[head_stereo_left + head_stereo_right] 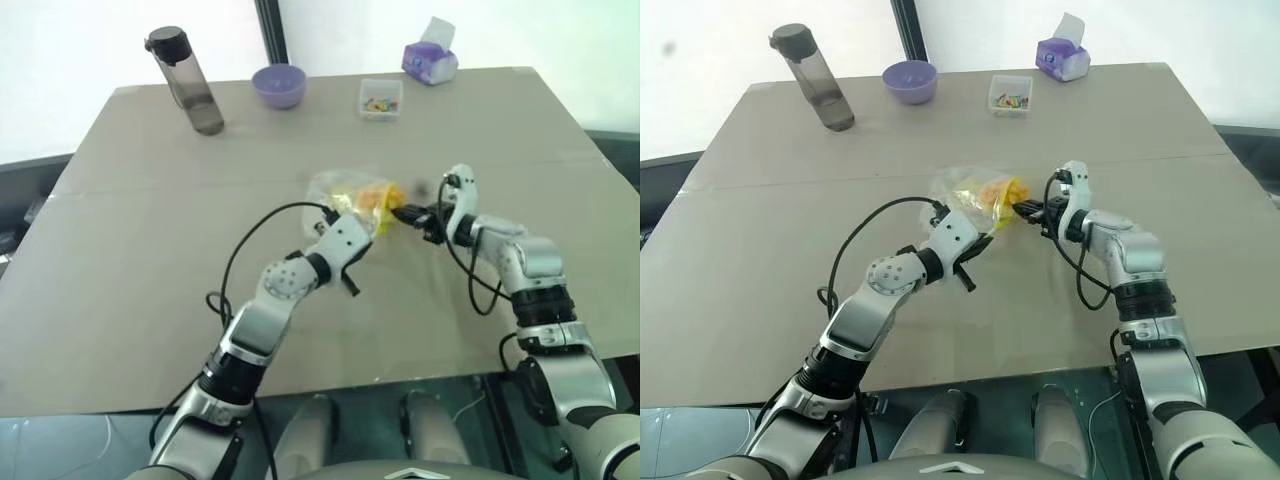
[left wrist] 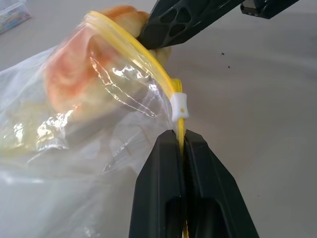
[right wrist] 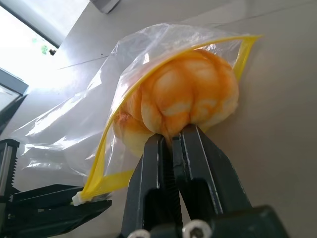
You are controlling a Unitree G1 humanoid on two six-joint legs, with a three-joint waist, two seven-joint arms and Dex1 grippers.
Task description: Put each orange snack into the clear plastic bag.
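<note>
Bun sits halfway into the clear bag mouth, pinched by my right gripper; left gripper is clamped on the yellow seal, so it goes straight in.

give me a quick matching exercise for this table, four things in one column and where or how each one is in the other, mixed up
Things:
1. orange snack
2. clear plastic bag
3. purple bowl
4. dark water bottle

Places or states:
A. standing upright at the far left corner of the table
B. yellow seal strip pinched by the left tool
C. at the bag's mouth, pinched at its edge by the right tool
D. on the far edge, between the bottle and the small clear box

Pairs: 1-C, 2-B, 3-D, 4-A
</note>
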